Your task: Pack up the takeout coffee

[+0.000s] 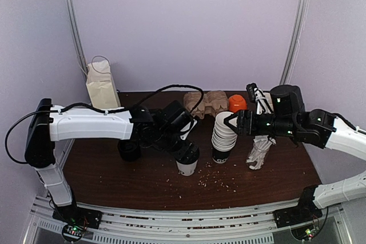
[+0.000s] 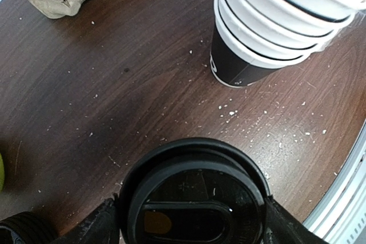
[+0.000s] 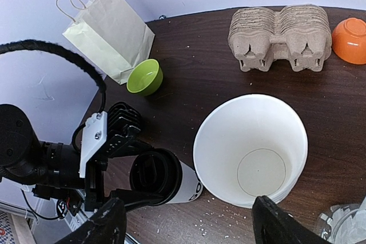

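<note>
Top external view showed the table (image 1: 114, 181), the stack of cups (image 1: 223, 135) my right pincer (image 1: 230, 122) hung open beside, then the takeout coffee (image 1: 187, 163) standing left of it, my left pincer (image 1: 182, 144) straddling its lid (image 2: 194, 198) for lifting, though I could not tell whether it gripped.

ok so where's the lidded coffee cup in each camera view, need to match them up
Top external: the lidded coffee cup stands near the middle of the table, just left of the cup stack.
Left wrist: bottom centre, seen from above, so mostly its black lid shows.
Right wrist: the cup is lower left of centre, lid facing the camera.
Shared landmark: the stack of lidless white cups, next to it in all three.
</note>
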